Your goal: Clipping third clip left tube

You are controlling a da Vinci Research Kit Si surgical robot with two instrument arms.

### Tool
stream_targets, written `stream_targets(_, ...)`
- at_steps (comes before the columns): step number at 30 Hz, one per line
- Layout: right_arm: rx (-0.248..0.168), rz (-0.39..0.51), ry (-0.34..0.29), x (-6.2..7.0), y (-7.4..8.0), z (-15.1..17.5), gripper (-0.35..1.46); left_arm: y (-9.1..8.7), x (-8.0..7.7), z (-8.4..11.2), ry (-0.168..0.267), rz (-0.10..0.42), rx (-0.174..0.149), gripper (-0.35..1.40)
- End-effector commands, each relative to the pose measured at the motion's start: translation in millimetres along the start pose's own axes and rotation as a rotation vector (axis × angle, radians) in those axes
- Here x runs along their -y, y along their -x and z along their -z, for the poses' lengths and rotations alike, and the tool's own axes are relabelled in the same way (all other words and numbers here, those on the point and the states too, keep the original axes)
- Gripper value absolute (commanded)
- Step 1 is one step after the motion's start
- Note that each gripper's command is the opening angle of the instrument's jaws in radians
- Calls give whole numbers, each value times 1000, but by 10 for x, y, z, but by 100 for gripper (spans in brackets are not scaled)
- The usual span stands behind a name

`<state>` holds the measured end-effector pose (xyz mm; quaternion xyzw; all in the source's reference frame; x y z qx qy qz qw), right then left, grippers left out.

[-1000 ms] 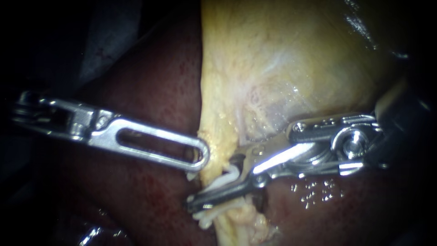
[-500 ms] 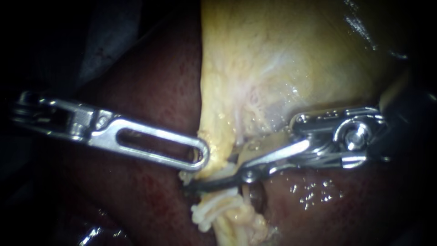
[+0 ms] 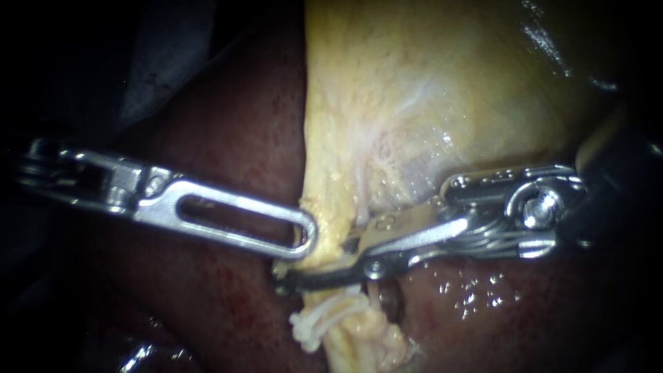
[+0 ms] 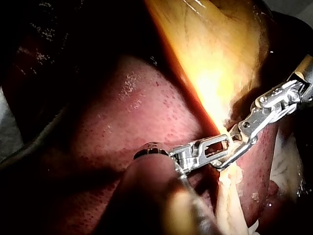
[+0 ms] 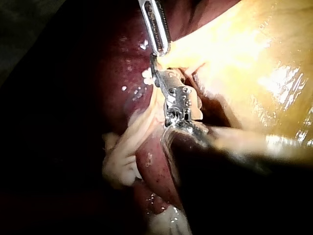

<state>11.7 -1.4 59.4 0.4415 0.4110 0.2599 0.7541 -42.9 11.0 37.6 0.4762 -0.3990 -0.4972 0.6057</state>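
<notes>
Dark red liver (image 3: 228,138) backs us: our right instrument's pincer (image 3: 321,278) clamps the pale stringy tube (image 3: 331,314); our left instrument's pincer (image 3: 304,238) grips yellow gallbladder (image 3: 414,90).

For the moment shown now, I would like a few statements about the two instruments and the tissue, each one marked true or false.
1. The dark red liver lies on both sides of the yellow gallbladder. True.
2. The left silver instrument with the slotted tip holds the edge of the gallbladder. True.
3. The left instrument and the right silver instrument work far apart. False: their tips are close together, at the gallbladder's lower end.
4. The right instrument comes in from the right of the endoscope view. True.
5. The right instrument hangs free and touches nothing. False: it is closed across the pale tube just below the gallbladder.
</notes>
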Motion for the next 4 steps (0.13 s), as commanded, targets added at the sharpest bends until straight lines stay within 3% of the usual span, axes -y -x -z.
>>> stream_targets(1,0,-1,0,0,0,0,-35,0,0,0,0,0,0,-35)
stream_targets(4,0,-1,-1,0,0,0,-35,0,0,0,0,0,0,-35)
